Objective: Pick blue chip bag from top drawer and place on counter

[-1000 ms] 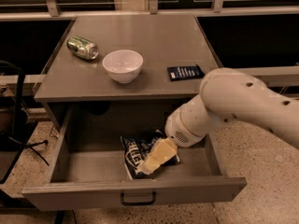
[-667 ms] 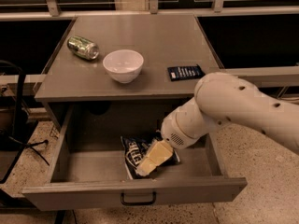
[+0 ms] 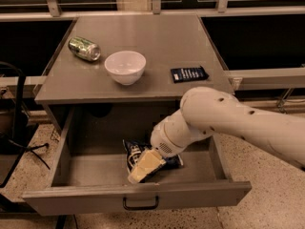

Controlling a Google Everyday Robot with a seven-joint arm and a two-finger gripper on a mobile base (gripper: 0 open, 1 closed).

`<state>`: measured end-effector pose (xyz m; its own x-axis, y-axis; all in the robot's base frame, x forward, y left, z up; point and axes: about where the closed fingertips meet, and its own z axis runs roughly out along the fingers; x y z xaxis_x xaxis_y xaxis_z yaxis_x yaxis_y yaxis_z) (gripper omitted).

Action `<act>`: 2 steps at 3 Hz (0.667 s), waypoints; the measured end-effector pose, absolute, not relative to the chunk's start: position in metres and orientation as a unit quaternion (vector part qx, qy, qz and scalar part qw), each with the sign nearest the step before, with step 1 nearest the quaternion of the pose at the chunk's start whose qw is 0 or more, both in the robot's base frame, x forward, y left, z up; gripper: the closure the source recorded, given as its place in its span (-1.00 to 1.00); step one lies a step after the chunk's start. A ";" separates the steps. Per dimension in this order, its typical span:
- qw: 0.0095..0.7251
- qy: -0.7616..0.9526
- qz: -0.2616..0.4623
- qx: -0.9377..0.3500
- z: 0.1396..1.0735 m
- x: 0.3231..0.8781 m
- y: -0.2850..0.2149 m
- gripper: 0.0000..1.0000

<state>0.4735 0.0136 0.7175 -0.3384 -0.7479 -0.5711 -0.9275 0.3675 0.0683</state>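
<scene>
Reaching into the drawer, the tool is at the chip bag, six o'clock from the bowl; whether it grips, I cannot tell. Lifting the bag onto the table remains.

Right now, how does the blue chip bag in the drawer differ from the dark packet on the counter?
The chip bag is crumpled and bulky; the packet is flat and smaller. The bag lies in the open top drawer, under the end effector; the packet lies on the counter, untouched. Both are dark blue with white print.
</scene>
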 end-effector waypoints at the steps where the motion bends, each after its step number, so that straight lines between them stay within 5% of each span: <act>1: 0.234 0.789 0.197 -0.533 0.696 0.487 0.029 -0.93; 2: 0.237 0.789 0.195 -0.532 0.683 0.497 0.033 -0.53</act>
